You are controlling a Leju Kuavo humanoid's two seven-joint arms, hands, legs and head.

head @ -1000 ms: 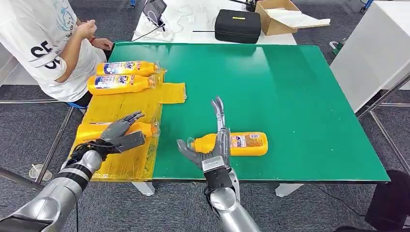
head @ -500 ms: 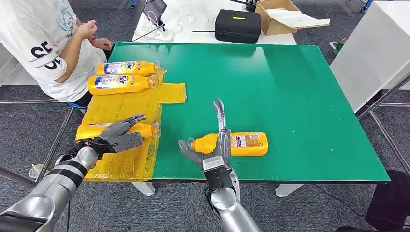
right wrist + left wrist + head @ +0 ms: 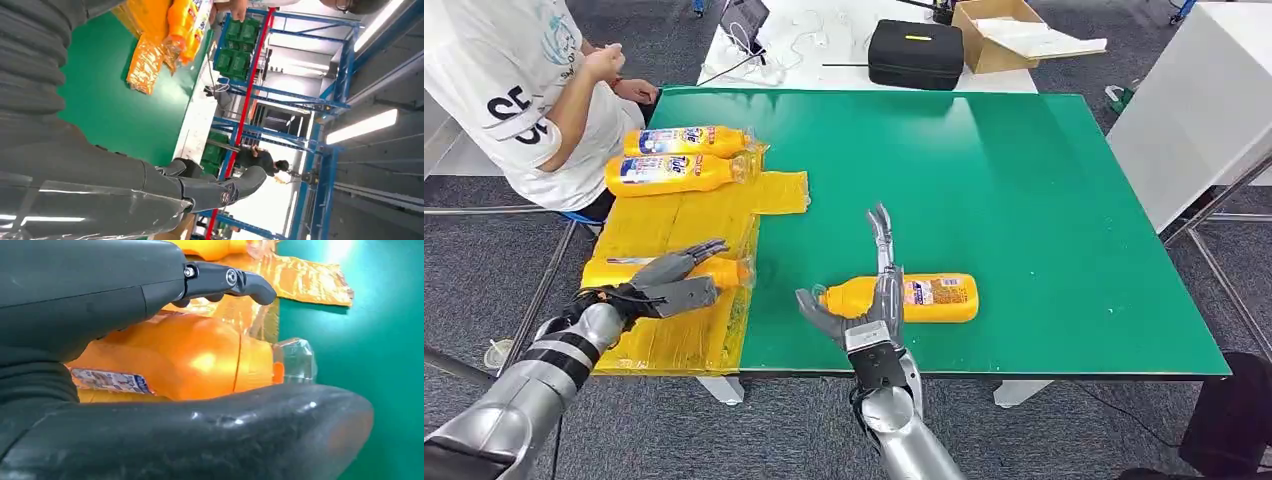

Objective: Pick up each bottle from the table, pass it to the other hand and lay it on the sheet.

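Orange plastic bottles lie on the green desk (image 3: 1044,200).
Right robot hand (image 3: 864,300) stands open over one orange plastic bottle (image 3: 924,297). Left robot hand (image 3: 669,280) is open above another bottle (image 3: 619,270) on the crinkly yellow sheet (image 3: 674,215). Two more bottles (image 3: 679,158) lie further away.

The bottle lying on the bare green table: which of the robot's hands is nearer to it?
Right. The right hand is open at the neck end of the bottle; the left hand is over another bottle on the yellow sheet.
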